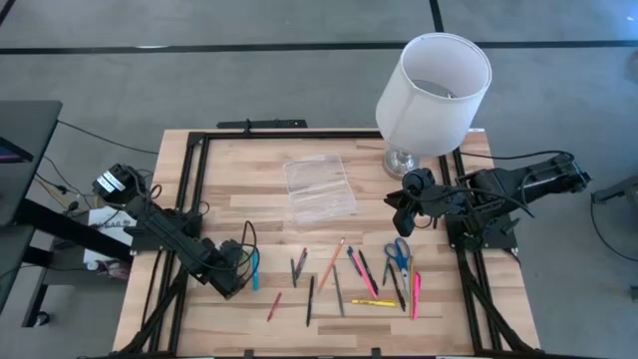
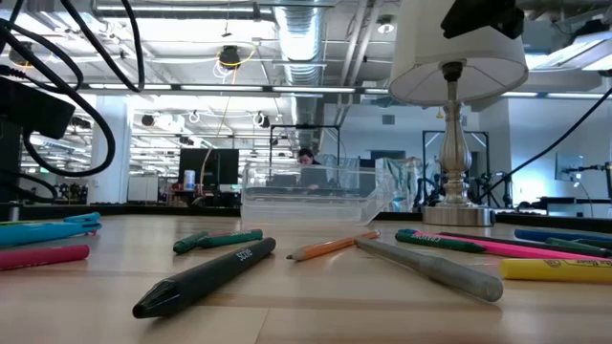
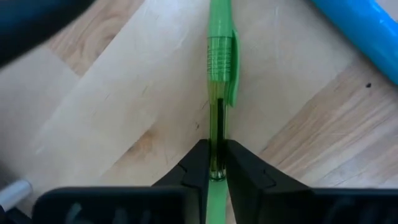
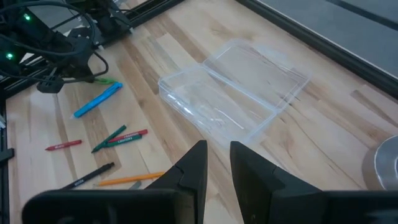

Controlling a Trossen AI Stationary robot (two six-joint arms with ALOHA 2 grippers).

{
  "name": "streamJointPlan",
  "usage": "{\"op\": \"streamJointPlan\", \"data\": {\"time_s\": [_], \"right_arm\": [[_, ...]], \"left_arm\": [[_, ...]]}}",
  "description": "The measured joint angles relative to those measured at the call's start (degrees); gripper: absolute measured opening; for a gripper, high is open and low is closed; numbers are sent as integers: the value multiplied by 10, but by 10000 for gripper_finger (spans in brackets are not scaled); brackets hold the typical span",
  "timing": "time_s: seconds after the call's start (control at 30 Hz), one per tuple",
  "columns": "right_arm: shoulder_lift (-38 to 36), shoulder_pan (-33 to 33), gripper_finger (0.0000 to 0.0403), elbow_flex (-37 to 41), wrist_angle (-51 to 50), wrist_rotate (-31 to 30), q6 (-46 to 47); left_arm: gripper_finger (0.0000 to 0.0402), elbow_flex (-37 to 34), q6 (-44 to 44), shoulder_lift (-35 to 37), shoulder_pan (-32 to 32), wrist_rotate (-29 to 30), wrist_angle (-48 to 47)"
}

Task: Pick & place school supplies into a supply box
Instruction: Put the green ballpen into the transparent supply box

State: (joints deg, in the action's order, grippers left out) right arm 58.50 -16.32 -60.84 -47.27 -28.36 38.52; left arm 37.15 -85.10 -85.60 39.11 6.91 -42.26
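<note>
The left gripper [image 3: 216,168], low at the left of the overhead frame, is clamped on a green pen [image 3: 219,68] that lies on the table [image 3: 112,106] beside a blue marker [image 3: 364,31]. The grip sits near one end, so the pen could swing or slip when lifted. The clear box [image 1: 319,186] lies open at upper centre. The right gripper [image 4: 214,165] hangs at the right, jaws slightly apart, empty.

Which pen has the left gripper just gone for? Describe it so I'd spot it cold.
Start at the white lamp, then cross to the table's opposite front corner, where the left gripper is shut on a translucent green pen. A blue marker lies beside it; only the green one is clamped.
</note>
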Motion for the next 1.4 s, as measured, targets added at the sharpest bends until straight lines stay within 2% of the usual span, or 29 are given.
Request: {"op": "streamJointPlan", "data": {"time_s": [0.13, 0.37, 0.53, 0.63, 0.7, 0.9, 1.17, 1.4], "right_arm": [[0, 0, 63, 0, 0, 0, 0], [0, 0, 63, 0, 0, 0, 0], [0, 0, 63, 0, 0, 0, 0], [0, 0, 63, 0, 0, -1, 0], [0, 0, 63, 0, 0, -1, 0], [0, 0, 63, 0, -1, -2, -1], [0, 0, 63, 0, -1, -1, 0], [0, 0, 63, 0, 1, -1, 0]], "left_arm": [[21, 0, -11, 0, 0, 3, 1], [32, 0, -40, 0, 0, 3, 0], [19, -3, -58, 17, 0, 9, 2], [20, -5, -73, 33, -1, 31, 0], [23, -6, -74, 42, -3, 65, -2], [21, -5, -86, 62, -13, 71, 4], [23, -4, -51, 93, -54, 95, 34], [24, -3, 21, 153, -105, 158, 70]]}}
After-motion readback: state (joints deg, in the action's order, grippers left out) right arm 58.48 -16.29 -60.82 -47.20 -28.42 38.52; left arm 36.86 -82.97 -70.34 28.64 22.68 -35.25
